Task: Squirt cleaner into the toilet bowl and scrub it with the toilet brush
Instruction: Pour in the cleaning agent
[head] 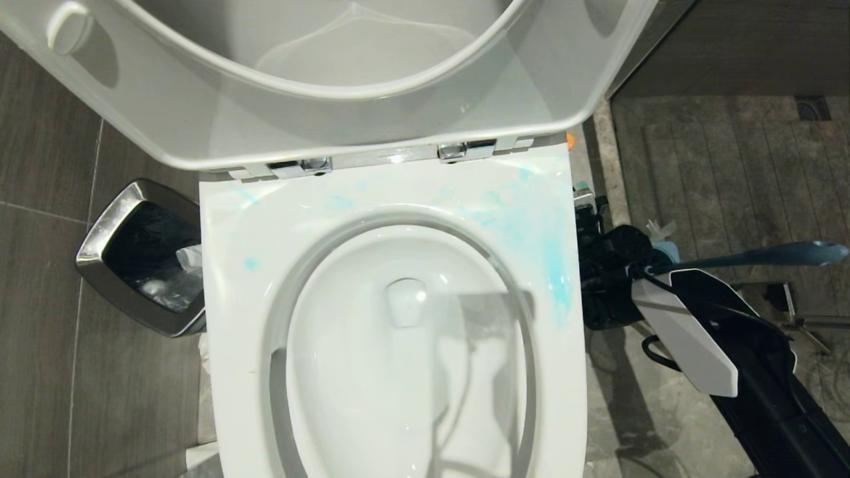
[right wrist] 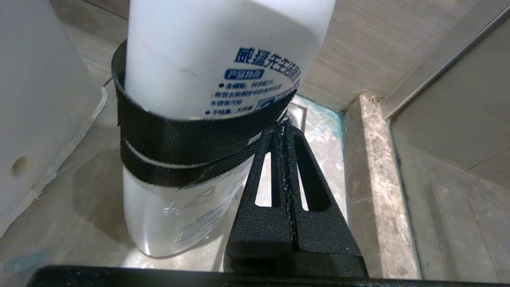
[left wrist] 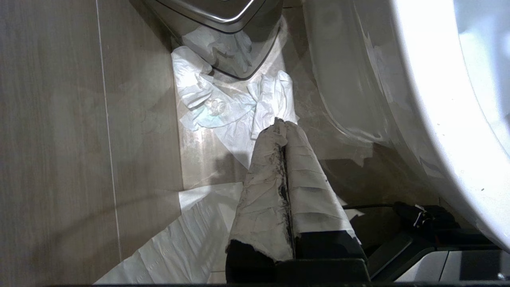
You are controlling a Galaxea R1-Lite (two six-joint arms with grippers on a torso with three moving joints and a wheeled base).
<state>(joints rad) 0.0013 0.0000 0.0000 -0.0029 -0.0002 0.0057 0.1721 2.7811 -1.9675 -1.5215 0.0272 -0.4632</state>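
Our right claw (right wrist: 285, 131) has its black fingers pressed flat together with nothing between them. Its tips touch the black mesh band (right wrist: 179, 135) wrapped round the cleaner (right wrist: 215, 59), which stands upright on the floor just beside the claw, filling the upper left of the right wrist view, blue print on its white side. In the head view this arm (head: 684, 332) reaches in from the lower right, to the right of the toilet.

The brush (head: 764, 255) shows there too, its blue-grey handle running level toward the right edge; we cannot see its head.

Our left claw (left wrist: 281, 131) is also closed tight and empty, its fingers wrapped in white paper. It hangs low over the floor, with crumpled tissues (left wrist: 223, 103) lying beyond its tips and the bin (left wrist: 223, 16) at the top of that frame. The toilet's white side curves down the right.

In the head view the bowl (head: 398, 345) fills the centre and bottom, seat and lid (head: 199, 119) raised across the top. Blue smears (head: 554, 265) mark the rim on the right. The bin sits at centre left.
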